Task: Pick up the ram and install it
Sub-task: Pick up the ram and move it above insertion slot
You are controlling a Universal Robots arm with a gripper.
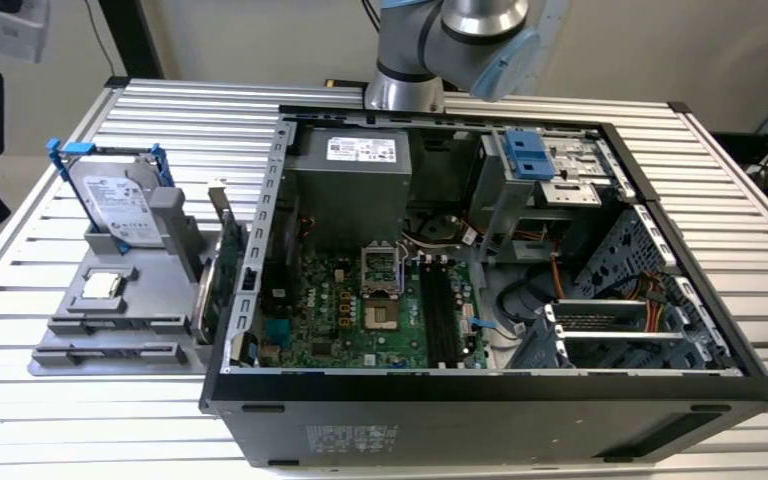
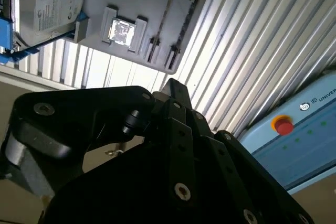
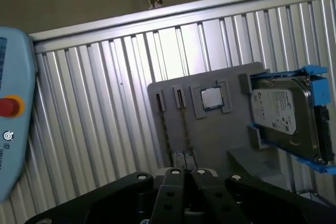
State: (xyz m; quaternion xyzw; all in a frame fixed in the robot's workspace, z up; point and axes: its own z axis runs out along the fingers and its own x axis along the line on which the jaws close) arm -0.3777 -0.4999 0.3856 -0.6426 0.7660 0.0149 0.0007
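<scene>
In the exterior view, the ram (image 1: 203,303) looks like a thin stick standing on edge in the long slots at the front of the grey holder (image 1: 117,340). It runs left to right, to the left of the taller green card (image 1: 232,258). My gripper (image 3: 184,182) shows as a black body in both wrist views, hovering high and off to the left of the holder (image 3: 210,129) in the exterior view. The gripper (image 2: 173,129) touches nothing that I can see. Black memory slots (image 1: 440,312) lie on the motherboard inside the open computer case (image 1: 491,385).
A silver hard drive with blue rails (image 1: 117,205) stands at the holder's back, and a square chip (image 1: 101,285) lies in its middle. The arm's base (image 1: 404,90) is behind the case. A light-blue pendant with a red button (image 2: 284,125) sits on the slatted table (image 1: 37,420).
</scene>
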